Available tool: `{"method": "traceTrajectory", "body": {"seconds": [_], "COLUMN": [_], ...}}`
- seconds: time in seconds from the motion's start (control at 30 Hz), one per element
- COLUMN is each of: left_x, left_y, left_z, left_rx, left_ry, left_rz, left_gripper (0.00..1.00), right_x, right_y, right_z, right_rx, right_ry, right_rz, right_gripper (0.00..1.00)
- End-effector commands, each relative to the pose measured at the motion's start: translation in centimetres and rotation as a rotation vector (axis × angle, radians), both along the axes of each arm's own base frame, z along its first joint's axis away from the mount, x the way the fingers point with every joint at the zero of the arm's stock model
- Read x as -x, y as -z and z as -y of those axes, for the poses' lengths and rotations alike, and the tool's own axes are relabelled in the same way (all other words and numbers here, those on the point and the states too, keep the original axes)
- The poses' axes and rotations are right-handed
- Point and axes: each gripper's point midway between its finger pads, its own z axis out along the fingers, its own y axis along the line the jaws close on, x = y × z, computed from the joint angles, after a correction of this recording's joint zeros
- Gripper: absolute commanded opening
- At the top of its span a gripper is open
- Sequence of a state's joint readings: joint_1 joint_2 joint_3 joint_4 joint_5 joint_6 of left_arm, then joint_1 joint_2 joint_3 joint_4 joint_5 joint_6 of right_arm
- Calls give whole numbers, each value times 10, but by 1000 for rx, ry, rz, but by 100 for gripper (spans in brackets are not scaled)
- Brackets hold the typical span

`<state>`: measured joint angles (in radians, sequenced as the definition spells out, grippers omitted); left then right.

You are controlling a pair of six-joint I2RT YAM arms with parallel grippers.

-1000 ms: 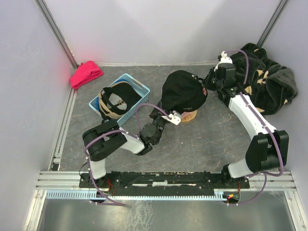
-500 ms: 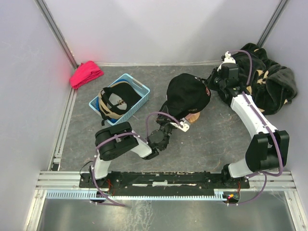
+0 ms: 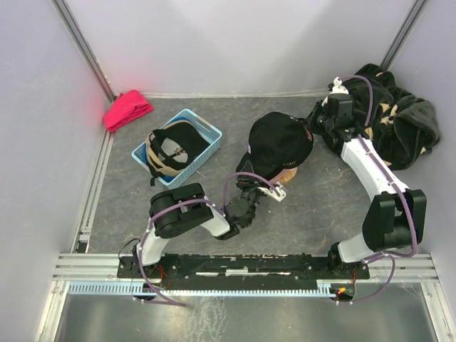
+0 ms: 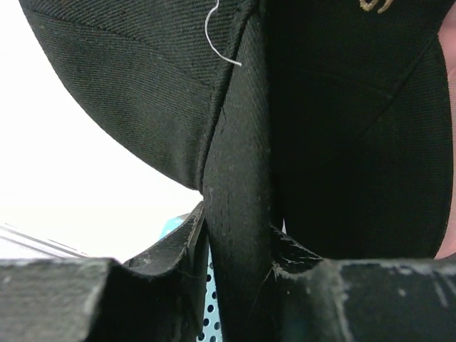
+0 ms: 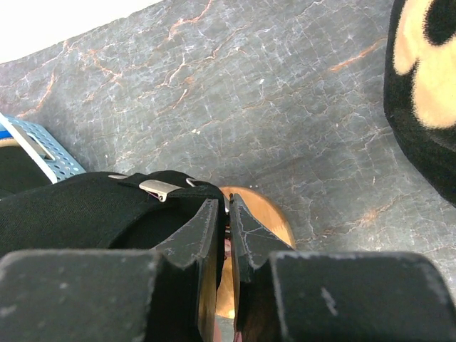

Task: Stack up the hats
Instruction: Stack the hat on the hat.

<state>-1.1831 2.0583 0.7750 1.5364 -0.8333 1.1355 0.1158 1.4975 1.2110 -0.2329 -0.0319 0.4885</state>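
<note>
Between left tool (image 4: 239,231) and right tool (image 5: 228,214), black cap (image 3: 280,141), gripped by the right only.

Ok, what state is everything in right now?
black cap: over the wooden stand, gripped at the back
left gripper: letting go of black cap
right gripper: shut on black cap
wooden stand: mostly covered by black cap
blue basket: holding a tan-black cap
red cloth: bunched up
plush fabric: crumpled

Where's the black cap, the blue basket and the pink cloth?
Black fabric baseball cap (image 3: 281,140): top view, crown.
Light blue plastic basket (image 3: 204,123): top view, far rim.
Red-pink cloth bundle (image 3: 128,109): top view, upper left.
</note>
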Motion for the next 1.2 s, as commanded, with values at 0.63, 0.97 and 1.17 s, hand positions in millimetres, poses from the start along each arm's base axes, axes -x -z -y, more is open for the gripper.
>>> {"method": "traceTrajectory", "body": {"seconds": [0.63,0.97,1.17], "left_x": [60,48,32], "left_y": [-80,-107,-129], "left_z": [-23,-38,-53], "left_rx": [367,526,653], "left_ry": [78,-37,-150], "left_rz": [44,32,29], "left_gripper": [43,40,45], "right_x": [-7,11,15], "right_y": [-35,-49,-42], "right_z": [26,16,18], "right_rx": [-12,-15,-5], "right_ry": [73,-3,-3], "right_rz": [116,172,159], "right_gripper": [19,20,20]}}
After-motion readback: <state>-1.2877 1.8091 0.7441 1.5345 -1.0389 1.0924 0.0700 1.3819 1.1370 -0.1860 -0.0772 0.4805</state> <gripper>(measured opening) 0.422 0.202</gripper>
